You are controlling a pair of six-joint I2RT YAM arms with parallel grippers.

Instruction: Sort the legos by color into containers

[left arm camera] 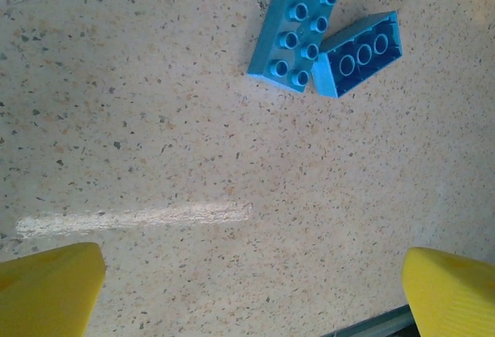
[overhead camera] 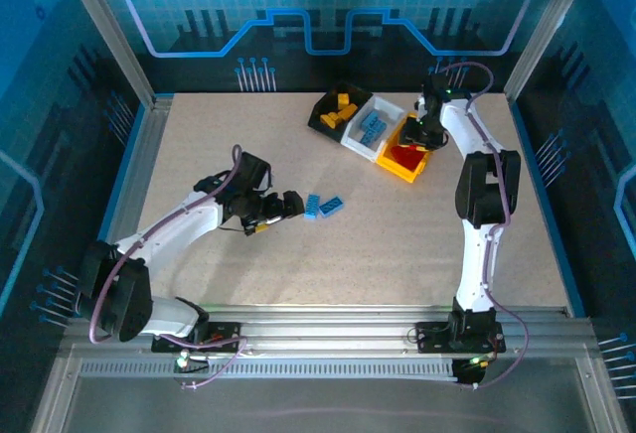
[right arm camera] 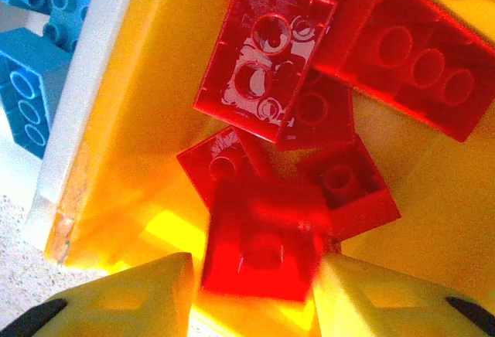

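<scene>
Two blue legos (overhead camera: 325, 206) lie touching on the table, one studs up (left arm camera: 295, 29), one upside down (left arm camera: 360, 52). My left gripper (overhead camera: 293, 205) is just left of them, open, its yellow fingertips (left arm camera: 50, 287) wide apart over bare table. The containers stand in a row at the back: black (overhead camera: 326, 120) with yellow-orange legos, white (overhead camera: 360, 142) with blue ones, yellow (overhead camera: 404, 175) with red ones. My right gripper (right arm camera: 255, 291) hangs over the yellow bin (right arm camera: 139, 120). A blurred red lego (right arm camera: 263, 236) sits loose between its parted fingers, above several red legos.
The white bin's rim (right arm camera: 93, 82) and its blue bricks (right arm camera: 31, 90) border the yellow bin on the left. A pale streak of reflected light marks the table. A metal rail runs along the front of the table.
</scene>
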